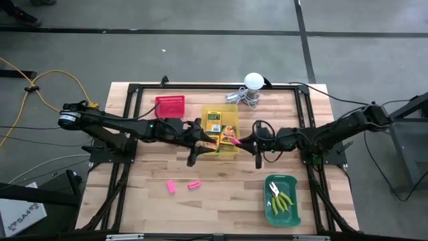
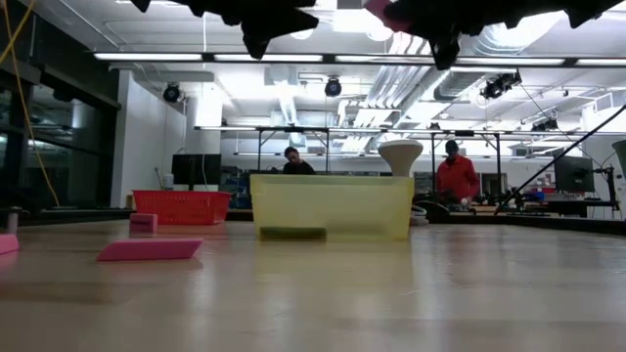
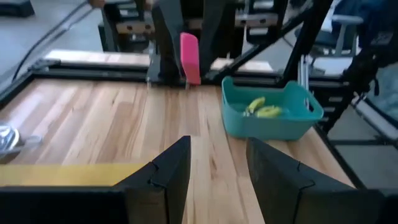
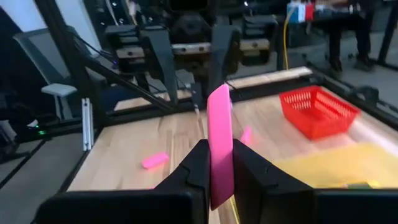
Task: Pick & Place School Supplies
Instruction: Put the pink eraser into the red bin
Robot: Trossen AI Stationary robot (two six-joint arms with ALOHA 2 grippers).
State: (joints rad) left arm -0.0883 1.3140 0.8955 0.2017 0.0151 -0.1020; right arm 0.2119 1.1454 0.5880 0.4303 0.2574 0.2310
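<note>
Right gripper (image 4: pixel 216 167) was clamped on a pink eraser (image 4: pixel 219 146), held upright between the fingers, hovering just beside the right edge of the yellow bin (image 1: pixel 231 150). Left gripper (image 3: pixel 217 168) had its fingers apart with nothing between them, moving over the bin's left side.

To do the drop well, I'd say: shift the right gripper over the bin's open middle, lower until the eraser is below the rim, then release. The left gripper was crowding the same bin, so clearance was the main risk; it should back off first.

Counts, high view:
- pink erasers: 3 visible, one in the right gripper, two (image 1: pixel 171 187) loose on the table (image 1: pixel 221 201) near the front left
- crayon boxes: about 3 clearly seen (image 1: pixel 213 123) in the yellow bin
- yellow-green handled tools (image 1: pixel 281 198): in the green bin (image 1: pixel 269 215); looked like two, hard to confirm
- bins: 3; the red bin (image 1: pixel 170 106) showed nothing inside
</note>
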